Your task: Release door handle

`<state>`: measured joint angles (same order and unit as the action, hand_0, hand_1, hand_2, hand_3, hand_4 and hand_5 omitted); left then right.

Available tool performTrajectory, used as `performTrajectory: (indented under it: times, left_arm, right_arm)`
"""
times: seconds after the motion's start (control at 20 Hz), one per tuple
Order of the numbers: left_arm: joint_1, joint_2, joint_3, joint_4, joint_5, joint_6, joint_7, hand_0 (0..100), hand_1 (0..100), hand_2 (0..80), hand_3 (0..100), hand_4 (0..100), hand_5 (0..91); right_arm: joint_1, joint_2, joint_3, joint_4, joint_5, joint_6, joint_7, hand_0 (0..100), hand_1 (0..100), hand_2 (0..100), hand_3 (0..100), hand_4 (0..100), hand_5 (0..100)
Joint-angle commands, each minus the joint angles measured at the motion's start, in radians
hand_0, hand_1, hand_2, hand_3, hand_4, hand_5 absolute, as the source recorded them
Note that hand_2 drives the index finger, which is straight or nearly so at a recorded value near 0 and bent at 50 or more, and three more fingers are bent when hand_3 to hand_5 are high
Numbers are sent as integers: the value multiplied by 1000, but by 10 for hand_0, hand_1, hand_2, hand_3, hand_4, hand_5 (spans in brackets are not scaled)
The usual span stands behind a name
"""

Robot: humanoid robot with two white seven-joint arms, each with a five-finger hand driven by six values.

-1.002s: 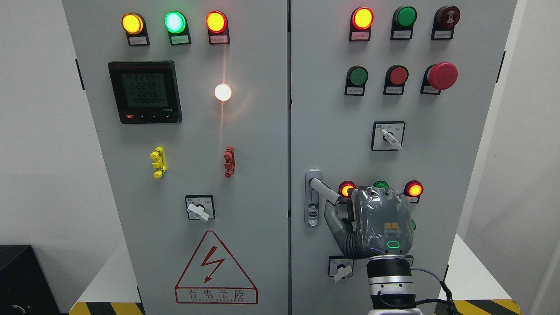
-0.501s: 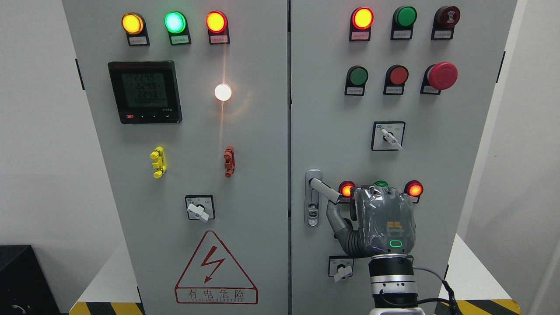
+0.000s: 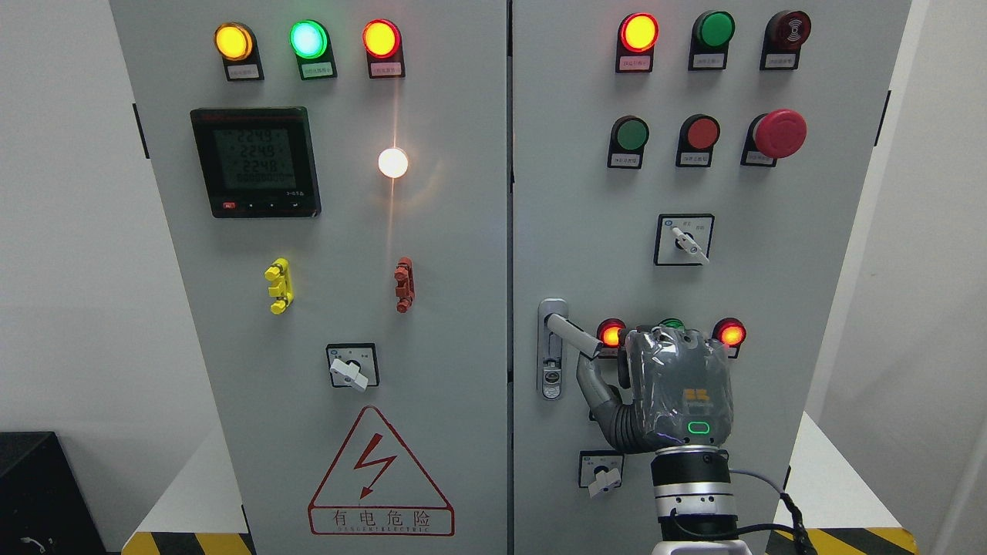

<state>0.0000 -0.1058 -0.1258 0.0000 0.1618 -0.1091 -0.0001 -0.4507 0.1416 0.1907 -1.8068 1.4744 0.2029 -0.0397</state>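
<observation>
My right hand (image 3: 669,389) sits beside the door handle (image 3: 574,337), thumb just under it; grip state unclear.

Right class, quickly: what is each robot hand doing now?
Left hand: not in view.
Right hand: back faces the camera beside the silver door handle; grip cannot be told.

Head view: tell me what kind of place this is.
Probably an industrial or electrical test room: a grey control cabinet with indicator lamps, a digital meter, an emergency stop and a high-voltage warning sign.
</observation>
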Motion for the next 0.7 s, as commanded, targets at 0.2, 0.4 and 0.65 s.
performTrajectory:
  times: [0.2,0.4,0.65]
  left_arm:
    - [-26,0,0,29,1,0,0,120,556,0,0,0,0]
    - [-26,0,0,29,-1,0,0,120,556,0,0,0,0]
    - [-26,0,0,29,-1,0,0,120,556,0,0,0,0]
  right_arm:
    - [-3,0,-4,0,0,-2,0,589,368,929,1000,992,1000]
    - [-3,0,-4,-2,0,-4,0,592,361,929,1000,993,1000]
    - [-3,0,-4,-6,-3,-4,0,599,347,926,1000,992,1000]
